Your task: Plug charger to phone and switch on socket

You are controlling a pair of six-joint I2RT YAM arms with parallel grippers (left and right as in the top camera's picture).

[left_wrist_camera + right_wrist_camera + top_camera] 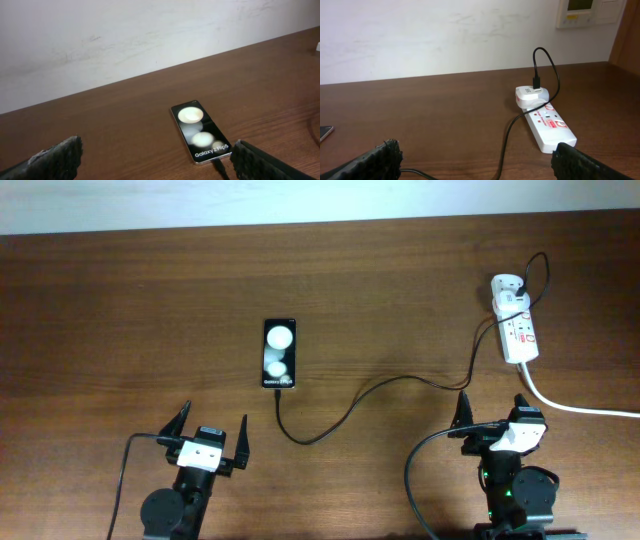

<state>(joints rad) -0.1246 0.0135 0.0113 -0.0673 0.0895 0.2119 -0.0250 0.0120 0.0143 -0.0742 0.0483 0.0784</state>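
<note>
Looking from overhead, the flat black rectangular phone [280, 353] lies on the wooden surface [120, 310], its long axis running away from the arms. The thin black charger [340, 415] snakes from its near end to the white oblong socket [519, 332], far right. Both the left gripper [212, 423] and right gripper [492, 408] gape, holding nothing. Left wrist: glossy phone between ribbed fingers [55, 157]. Right wrist: the smooth plastic socket angles away.

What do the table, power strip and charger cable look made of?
Table: wood or wood-look veneer, matte, brown grain streaks. Power strip: white moulded plastic, smooth, slightly glossy. Charger cable: black, probably rubbery plastic sheath; it lies in loose curves.
</note>
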